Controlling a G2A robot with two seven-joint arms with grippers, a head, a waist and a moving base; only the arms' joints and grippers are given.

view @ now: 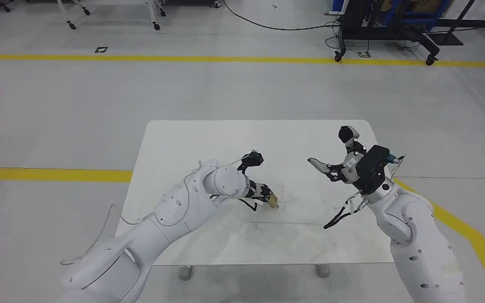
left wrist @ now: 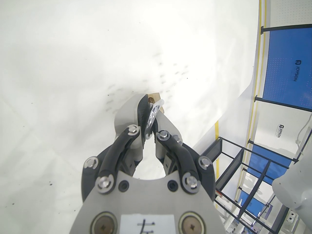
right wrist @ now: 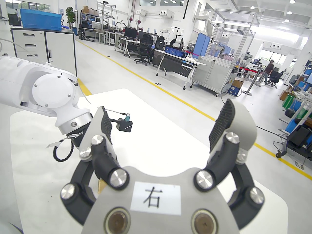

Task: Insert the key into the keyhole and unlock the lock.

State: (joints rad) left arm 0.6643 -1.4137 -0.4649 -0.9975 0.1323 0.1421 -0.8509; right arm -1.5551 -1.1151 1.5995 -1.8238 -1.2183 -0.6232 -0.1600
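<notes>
My left gripper [view: 263,198] moves low over the white table [view: 197,144], near its middle front. In the left wrist view its fingers [left wrist: 168,126] are shut on a silver key [left wrist: 151,118]. The key's far end meets a small brass lock [left wrist: 154,97], which lies on the table at the fingertips and is mostly hidden by them. From above the lock [view: 272,201] shows as a small gold block just right of the gripper. My right gripper [view: 330,148] hangs open above the table's right side, well apart from the lock, with nothing between its pads [right wrist: 219,120].
Small dark scuff marks [left wrist: 170,74] speckle the tabletop beyond the lock. The table's right edge [view: 375,182] lies under the right arm. A yellow floor line [view: 61,175] runs past both sides of the table.
</notes>
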